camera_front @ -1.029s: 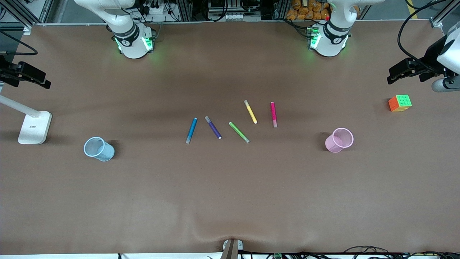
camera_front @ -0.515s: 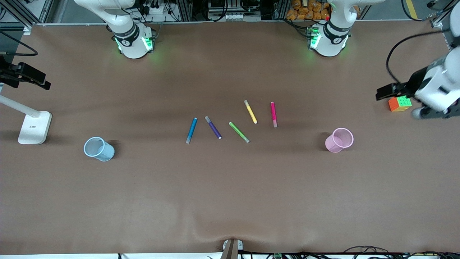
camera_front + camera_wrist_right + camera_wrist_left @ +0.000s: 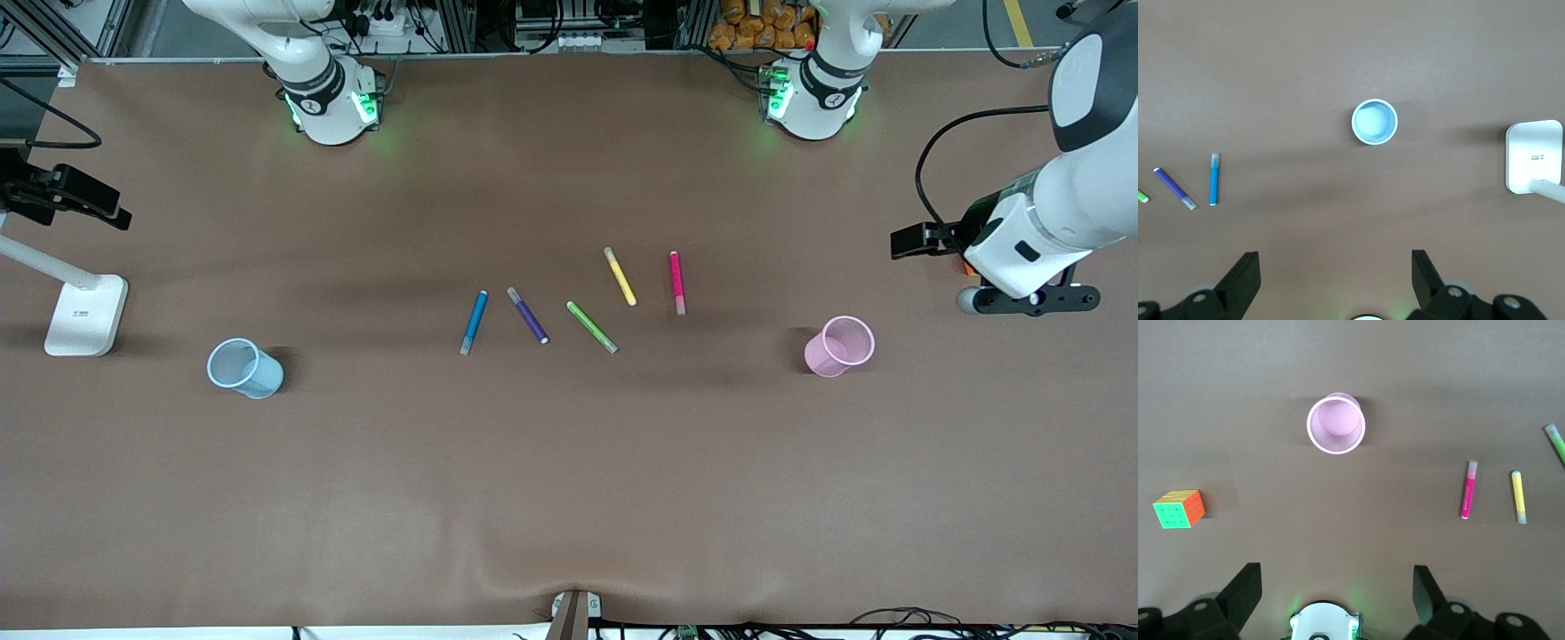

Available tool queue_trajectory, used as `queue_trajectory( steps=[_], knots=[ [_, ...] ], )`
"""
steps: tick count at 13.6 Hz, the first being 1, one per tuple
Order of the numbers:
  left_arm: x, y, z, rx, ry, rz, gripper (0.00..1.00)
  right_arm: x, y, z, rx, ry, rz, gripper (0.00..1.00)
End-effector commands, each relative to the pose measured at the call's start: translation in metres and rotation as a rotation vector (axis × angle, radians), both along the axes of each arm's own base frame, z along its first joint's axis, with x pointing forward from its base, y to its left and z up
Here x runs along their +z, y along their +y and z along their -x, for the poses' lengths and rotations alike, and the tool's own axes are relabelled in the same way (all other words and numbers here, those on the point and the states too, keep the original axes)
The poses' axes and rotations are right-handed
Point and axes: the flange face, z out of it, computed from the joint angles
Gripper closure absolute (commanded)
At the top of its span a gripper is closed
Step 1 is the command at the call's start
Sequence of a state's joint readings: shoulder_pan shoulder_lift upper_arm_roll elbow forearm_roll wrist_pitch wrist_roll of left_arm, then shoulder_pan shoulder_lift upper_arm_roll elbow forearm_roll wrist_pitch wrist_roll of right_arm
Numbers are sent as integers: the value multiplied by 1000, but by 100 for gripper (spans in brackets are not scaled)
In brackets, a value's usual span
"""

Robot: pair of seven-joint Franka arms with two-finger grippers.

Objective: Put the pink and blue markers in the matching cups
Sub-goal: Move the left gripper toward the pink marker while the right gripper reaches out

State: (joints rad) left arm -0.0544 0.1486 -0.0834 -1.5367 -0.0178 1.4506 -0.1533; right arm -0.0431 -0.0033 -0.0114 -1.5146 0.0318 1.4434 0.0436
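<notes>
- Standing nearest the front camera, the blue cup (image 3: 244,368) toward the right arm's end and the pink cup (image 3: 840,346) toward the left arm's end both sit upright on the table (image 3: 569,498); the wrist views look straight into them and show both empty.
- Blue marker (image 3: 474,322), purple marker (image 3: 527,315) and green marker (image 3: 591,326) lie flat between the cups.
- Pink marker (image 3: 677,282) and yellow marker (image 3: 620,276) lie slightly farther.
- Left pincer (image 3: 1337,590), fingers wide apart, hangs over the cube (image 3: 1179,509), which only its wrist view shows whole; the pink marker lies well apart from it.
- Right pincer (image 3: 1335,275), also wide, waits high near the lamp base (image 3: 86,315), well apart from the blue marker.
</notes>
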Motion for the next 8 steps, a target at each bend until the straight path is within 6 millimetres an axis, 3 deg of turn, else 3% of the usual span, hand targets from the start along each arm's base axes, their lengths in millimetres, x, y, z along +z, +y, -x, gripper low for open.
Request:
queue_trajectory(
  steps=[1, 5, 8],
  knots=[
    [-15, -12, -13, 20, 23, 59, 0, 1, -11, 5, -19, -14, 7, 0],
    [-49, -22, -35, 20, 1, 78, 0, 1, -13, 2, -32, -34, 8, 0],
    [-78, -29, -48, 54, 13, 70, 0, -9, -17, -12, -47, -36, 7, 0]
  ],
)
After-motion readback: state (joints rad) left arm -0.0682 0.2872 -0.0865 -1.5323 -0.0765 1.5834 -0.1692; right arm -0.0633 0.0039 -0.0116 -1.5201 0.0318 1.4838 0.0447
